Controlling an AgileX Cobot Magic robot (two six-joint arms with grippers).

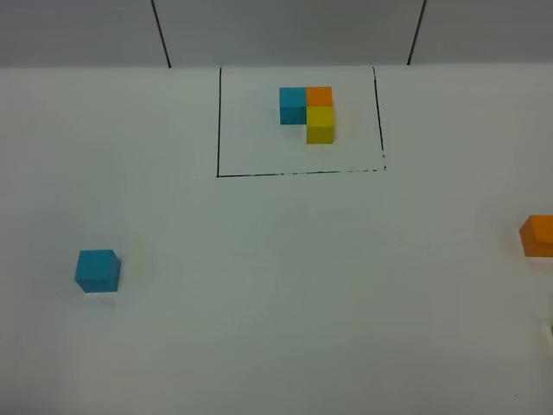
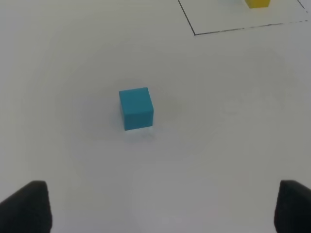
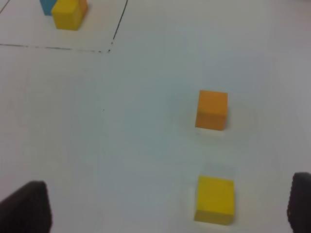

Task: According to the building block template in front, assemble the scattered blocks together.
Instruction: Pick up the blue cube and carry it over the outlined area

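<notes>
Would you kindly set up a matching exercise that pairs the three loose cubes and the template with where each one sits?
Things:
1. loose blue cube
2. loose orange cube
3. loose yellow cube
4. template

Places:
A. inside the black outline
B. alone on the left side of the high view
C. cut by the right edge of the high view
D. shown whole only by the right wrist view

Pairs: 1-B; 2-C; 3-D; 4-A
</notes>
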